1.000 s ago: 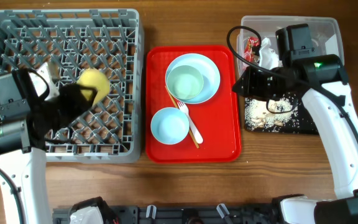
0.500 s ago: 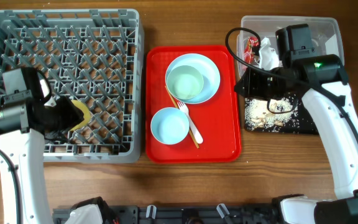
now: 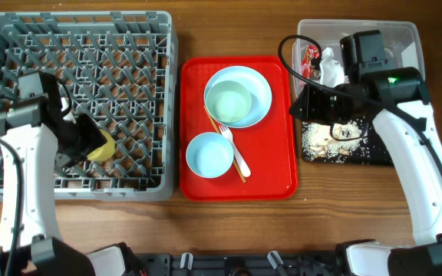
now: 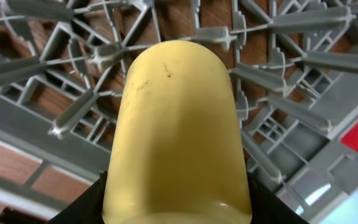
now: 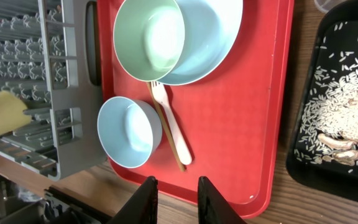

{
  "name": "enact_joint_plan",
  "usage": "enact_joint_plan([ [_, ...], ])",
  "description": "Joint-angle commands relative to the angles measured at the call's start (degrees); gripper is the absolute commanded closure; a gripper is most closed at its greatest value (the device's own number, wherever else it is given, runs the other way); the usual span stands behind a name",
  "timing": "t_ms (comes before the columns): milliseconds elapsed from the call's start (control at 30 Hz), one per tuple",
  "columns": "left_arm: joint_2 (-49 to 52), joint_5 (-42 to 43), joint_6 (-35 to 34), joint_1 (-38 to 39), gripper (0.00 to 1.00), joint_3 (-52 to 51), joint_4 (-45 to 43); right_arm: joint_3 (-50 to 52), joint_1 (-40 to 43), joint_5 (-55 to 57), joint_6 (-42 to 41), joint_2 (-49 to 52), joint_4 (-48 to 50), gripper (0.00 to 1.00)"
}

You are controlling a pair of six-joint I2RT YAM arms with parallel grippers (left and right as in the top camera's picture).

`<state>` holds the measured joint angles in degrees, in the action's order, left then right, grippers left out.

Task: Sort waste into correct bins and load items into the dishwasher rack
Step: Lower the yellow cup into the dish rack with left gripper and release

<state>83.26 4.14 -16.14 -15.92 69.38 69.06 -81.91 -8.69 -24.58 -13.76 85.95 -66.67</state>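
Observation:
My left gripper (image 3: 89, 142) is shut on the small yellow cup (image 3: 101, 146), low among the pegs at the front of the grey dishwasher rack (image 3: 79, 19). In the left wrist view the cup (image 4: 179, 124) fills the middle, bottom end away from me, with black fingers (image 4: 82, 208) at its sides. On the red tray (image 3: 275, 172) lie a pale-blue plate (image 3: 262, 83) with a green bowl (image 3: 229, 102) in it and a blue bowl (image 3: 209, 153). My right gripper (image 3: 298, 105) hovers at the tray's right edge, open with nothing between the fingers (image 5: 176, 186).
A white fork (image 3: 236, 157) and a wooden stick (image 3: 222, 142) lie on the red tray. The clear tub (image 3: 401, 34) at the back right holds a red wrapper (image 3: 311, 55) and a tissue (image 3: 333, 67). The black tray (image 3: 359, 153) holds rice crumbs (image 3: 336, 138).
My left gripper has carried the yellow cup from the rack's middle down to its front, among the pegs. The right arm has not moved.

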Motion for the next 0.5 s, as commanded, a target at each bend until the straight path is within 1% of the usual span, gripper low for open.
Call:
enact_joint_plan([
  [0,2.21,-0.61,0.96,-0.33,0.24,0.98,-1.2,-0.35,-0.02,0.79,0.22,-1.09,-0.07,0.77],
  [33,2.19,-0.61,0.96,-0.33,0.17,0.98,-1.29,-0.35,-0.02,0.79,0.2,-1.09,-0.07,0.77],
  [67,2.14,-0.57,0.96,-0.33,0.05,1.03,-1.33,-0.35,-0.02,0.79,0.22,-1.09,-0.09,0.77],
  [100,2.12,-0.57,0.96,-0.33,0.0,1.05,-1.4,-0.35,-0.02,0.81,0.28,-1.09,-0.13,0.75],
  [167,2.12,-0.02,0.98,-0.33,0.0,1.25,-1.57,-0.35,-0.02,0.81,0.28,-1.09,-0.26,0.66],
  [233,1.64,3.96,1.11,-0.28,0.0,2.19,-1.68,-0.35,-0.02,0.79,0.24,-1.09,-0.26,0.55],
  [300,0.28,7.87,2.86,0.61,0.0,2.95,-2.67,-0.35,-0.02,0.79,0.26,-1.09,-0.31,0.44],
  [333,-0.52,9.44,3.61,1.51,0.0,2.99,-3.34,-0.35,-0.02,0.87,0.44,-1.09,-0.33,0.41],
  [400,-2.93,10.21,4.0,5.57,0.0,2.99,-4.98,-0.35,0.0,2.54,0.31,-1.11,-0.52,0.43],
  [467,-4.7,10.19,3.98,11.72,0.0,2.99,-6.6,-0.35,0.0,7.61,-5.01,-1.11,-1.22,0.44],
])
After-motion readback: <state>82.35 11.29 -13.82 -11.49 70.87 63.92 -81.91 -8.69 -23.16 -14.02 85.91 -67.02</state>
